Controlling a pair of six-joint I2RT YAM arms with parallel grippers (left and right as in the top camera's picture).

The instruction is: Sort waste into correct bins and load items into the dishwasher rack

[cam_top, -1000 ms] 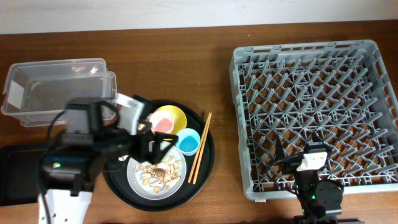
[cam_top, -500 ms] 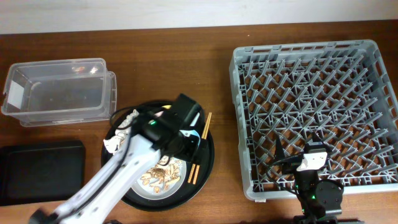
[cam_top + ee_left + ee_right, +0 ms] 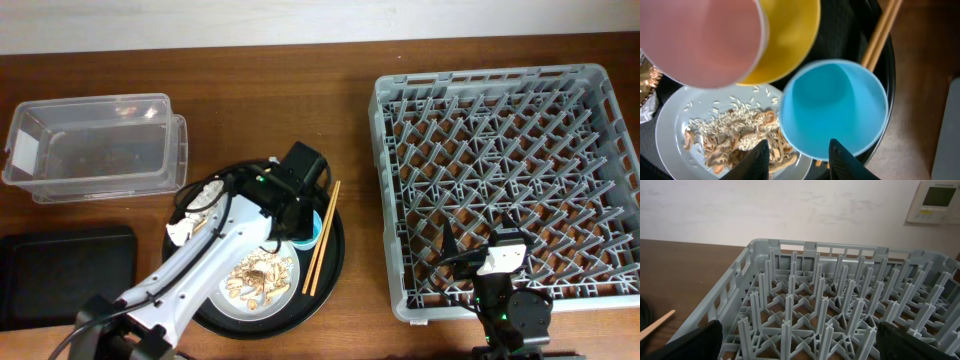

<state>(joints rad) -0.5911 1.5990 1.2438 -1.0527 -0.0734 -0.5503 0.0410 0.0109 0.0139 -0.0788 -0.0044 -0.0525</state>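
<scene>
My left gripper (image 3: 802, 157) hangs over the light-blue cup (image 3: 835, 107) on the round black tray (image 3: 332, 262). Its jaws are partly closed and still apart. One fingertip (image 3: 762, 155) is over the plate (image 3: 670, 135), the other over the cup's near rim. The pink cup (image 3: 700, 35) sits in the yellow bowl (image 3: 790, 35). Tan food scraps (image 3: 735, 137) lie on the plate. Chopsticks (image 3: 320, 240) lie along the tray's right side. A white napkin (image 3: 190, 215) and a gold wrapper (image 3: 647, 85) lie at the tray's left. My right gripper (image 3: 800, 347) stands open, empty, at the dishwasher rack's (image 3: 500, 170) near edge.
The clear tub (image 3: 95, 150) stands at the back left. The shallow black tray (image 3: 60, 275) lies in front of it at the table's left edge. Bare wood separates the round tray from the rack.
My left arm has come down over the tray to just above the blue cup, and its jaws have narrowed. The right arm has not moved.
</scene>
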